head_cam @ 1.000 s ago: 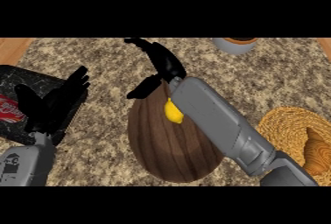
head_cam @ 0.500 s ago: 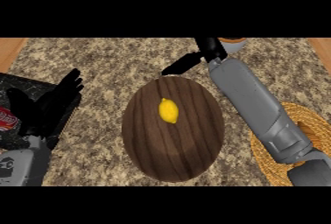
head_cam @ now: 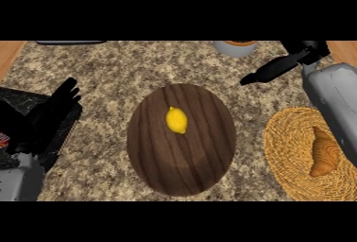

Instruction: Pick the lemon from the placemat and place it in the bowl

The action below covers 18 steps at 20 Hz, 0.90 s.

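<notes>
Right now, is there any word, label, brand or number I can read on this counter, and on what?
No text reads anywhere.
The red and white thing at the left edge may carry a print, but it is cut off and too blurred to read.
The lemon, wooden bowl and woven placemat bear none.

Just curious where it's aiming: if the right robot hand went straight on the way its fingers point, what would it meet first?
Probably the rim of the wooden bowl, then the lemon lying in it. The right robot hand points left and down the picture toward them, though its height is unclear.
</notes>
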Each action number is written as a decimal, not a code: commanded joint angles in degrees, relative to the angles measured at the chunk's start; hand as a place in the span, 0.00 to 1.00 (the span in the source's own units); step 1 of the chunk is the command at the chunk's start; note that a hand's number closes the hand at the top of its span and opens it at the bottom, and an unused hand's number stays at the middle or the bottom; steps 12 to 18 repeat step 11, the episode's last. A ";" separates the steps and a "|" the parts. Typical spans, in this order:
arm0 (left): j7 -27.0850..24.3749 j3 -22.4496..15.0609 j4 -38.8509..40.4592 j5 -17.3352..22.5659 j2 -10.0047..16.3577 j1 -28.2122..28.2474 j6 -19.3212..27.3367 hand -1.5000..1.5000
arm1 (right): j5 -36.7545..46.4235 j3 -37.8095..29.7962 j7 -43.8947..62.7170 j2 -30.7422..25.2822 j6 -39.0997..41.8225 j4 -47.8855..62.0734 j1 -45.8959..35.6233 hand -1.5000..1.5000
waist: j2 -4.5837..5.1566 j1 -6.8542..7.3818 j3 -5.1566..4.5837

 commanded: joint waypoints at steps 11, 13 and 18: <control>-1.38 -0.31 0.40 -1.43 -1.15 1.75 1.03 0.50 | -22.99 -15.12 -10.51 -22.32 33.89 -23.02 33.31 1.00 | -0.07 -1.58 -0.03; -1.38 -0.31 0.40 -1.43 -1.15 1.75 1.03 0.50 | -22.99 -15.12 -10.51 -22.32 33.89 -23.02 33.31 1.00 | -0.07 -1.58 -0.03; -1.38 -0.31 0.40 -1.43 -1.15 1.75 1.03 0.50 | -22.99 -15.12 -10.51 -22.32 33.89 -23.02 33.31 1.00 | -0.07 -1.58 -0.03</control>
